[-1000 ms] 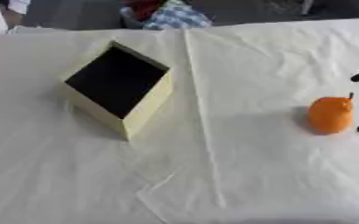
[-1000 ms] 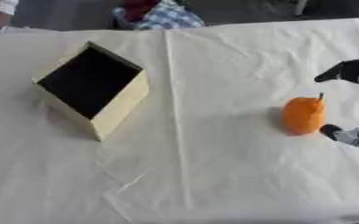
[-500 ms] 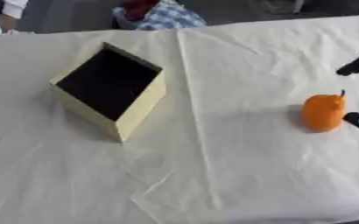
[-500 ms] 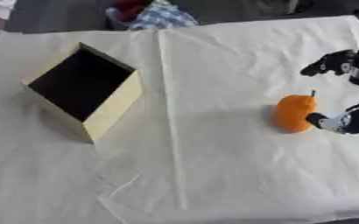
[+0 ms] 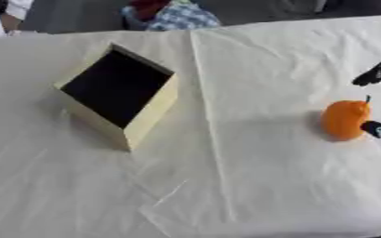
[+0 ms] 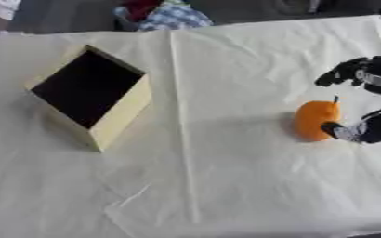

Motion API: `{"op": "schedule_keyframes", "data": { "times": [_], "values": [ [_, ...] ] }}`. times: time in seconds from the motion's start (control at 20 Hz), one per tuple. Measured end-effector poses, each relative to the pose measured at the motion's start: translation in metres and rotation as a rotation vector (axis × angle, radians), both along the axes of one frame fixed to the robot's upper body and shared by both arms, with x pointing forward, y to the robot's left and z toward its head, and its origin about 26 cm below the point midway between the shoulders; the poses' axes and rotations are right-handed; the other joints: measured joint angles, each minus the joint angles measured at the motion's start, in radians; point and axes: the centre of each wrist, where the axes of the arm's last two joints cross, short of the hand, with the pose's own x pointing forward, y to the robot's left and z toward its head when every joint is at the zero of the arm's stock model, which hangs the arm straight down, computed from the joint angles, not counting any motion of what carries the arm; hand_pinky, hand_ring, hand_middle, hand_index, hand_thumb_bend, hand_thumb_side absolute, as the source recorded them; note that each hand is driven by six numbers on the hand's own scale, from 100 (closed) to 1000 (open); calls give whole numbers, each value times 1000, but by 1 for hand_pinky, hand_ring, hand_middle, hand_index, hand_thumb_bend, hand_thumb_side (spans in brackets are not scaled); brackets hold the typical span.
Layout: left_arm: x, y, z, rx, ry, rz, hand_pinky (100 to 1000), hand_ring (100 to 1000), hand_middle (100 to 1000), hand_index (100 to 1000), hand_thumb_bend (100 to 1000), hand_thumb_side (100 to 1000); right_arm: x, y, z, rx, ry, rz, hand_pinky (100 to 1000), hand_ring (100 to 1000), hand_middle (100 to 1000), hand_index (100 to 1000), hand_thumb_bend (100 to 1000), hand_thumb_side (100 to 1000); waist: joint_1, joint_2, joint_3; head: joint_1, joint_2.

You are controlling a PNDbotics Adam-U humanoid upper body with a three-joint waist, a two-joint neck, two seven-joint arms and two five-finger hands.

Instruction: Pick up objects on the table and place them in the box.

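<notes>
Orange and rounded, with a short dark stem standing up from its top, the fruit (image 6: 317,120) sits upright on the white cloth-covered table (image 6: 226,186) near the right edge, well apart from the box (image 6: 92,98). That box is cream-coloured, open-topped and dark inside; it stands toward the left side of the table, turned so one corner points at the near edge. The right hand (image 6: 371,100) comes in from the right edge and brackets the fruit: one dark fingertip rests at or against its lower right side, while other fingers curl above and beyond it without touching, so the hand is spread and has hold of nothing. The left hand shows in neither view. The fruit looks smooth-skinned and light, probably stiff enough to keep its shape, but its round sides could roll or slip out of a narrow pinch. A hold across the widest part, below the stem, with thumb and fingers on opposite sides, looks the safest.
</notes>
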Motion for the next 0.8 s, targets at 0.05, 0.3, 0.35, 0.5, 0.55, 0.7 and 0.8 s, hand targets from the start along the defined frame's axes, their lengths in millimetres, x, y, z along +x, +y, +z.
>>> {"op": "schedule_keyframes", "data": {
  "times": [0.05, 0.3, 0.35, 0.5, 0.55, 0.7, 0.8],
  "values": [
    [0, 0, 0, 0, 0, 0, 710, 744, 757, 724, 100, 813, 1, -2, -1, -1, 8, -8, 804, 866, 813, 903, 351, 383, 0, 1, 0, 3, -1],
    [0, -1, -1, -4, 2, -3, 709, 744, 757, 723, 100, 813, 9, -13, -6, -2, 47, -64, 803, 866, 814, 904, 357, 376, 5, 8, 5, 8, -5],
    [0, -2, -1, -4, 2, -4, 709, 745, 757, 723, 100, 814, 11, -16, -6, 0, 51, -73, 803, 866, 814, 904, 359, 377, 6, 9, 6, 8, -7],
    [0, -2, -1, -2, 1, -8, 709, 745, 756, 723, 100, 815, 16, -22, -9, 2, 63, -100, 803, 866, 815, 905, 359, 380, 7, 12, 10, 8, -9],
    [0, -3, -1, -1, 1, -10, 708, 745, 756, 723, 100, 815, 17, -24, -10, 4, 67, -106, 802, 866, 815, 905, 356, 382, 7, 13, 11, 8, -10],
    [0, -3, -1, 0, 2, -13, 708, 745, 756, 723, 100, 815, 21, -29, -14, 6, 85, -120, 800, 865, 814, 904, 350, 388, 9, 18, 13, 8, -12],
    [1, -4, -1, -2, 3, -15, 708, 745, 756, 723, 100, 816, 23, -30, -17, 7, 97, -123, 796, 863, 812, 901, 343, 387, 10, 18, 16, 7, -14]
  ]
}}
